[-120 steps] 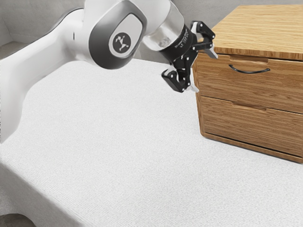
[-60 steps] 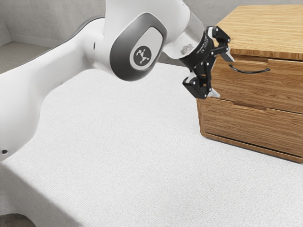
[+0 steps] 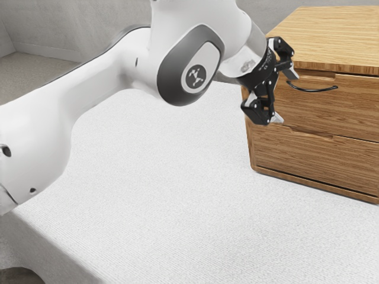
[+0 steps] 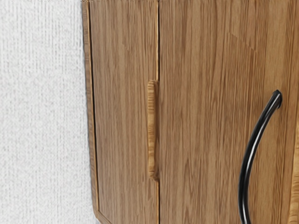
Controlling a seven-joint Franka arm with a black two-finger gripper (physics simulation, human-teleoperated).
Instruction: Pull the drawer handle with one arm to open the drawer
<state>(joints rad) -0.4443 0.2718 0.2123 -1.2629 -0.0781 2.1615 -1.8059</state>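
The black two-finger claw (image 3: 285,97) has been carried further right since the earlier frame — spread wide, gripping nothing — just beside the curved black metal handle (image 3: 312,89) of the light-wood upper drawer (image 3: 337,109), upper right.

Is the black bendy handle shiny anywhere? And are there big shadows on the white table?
Wrist view: yes, the black curved metal handle has a thin pale glint along its edge. Exterior view: the light is soft and even, so the white textured table has no big shadows, just a thin dark line beneath the wooden two-drawer cabinet.
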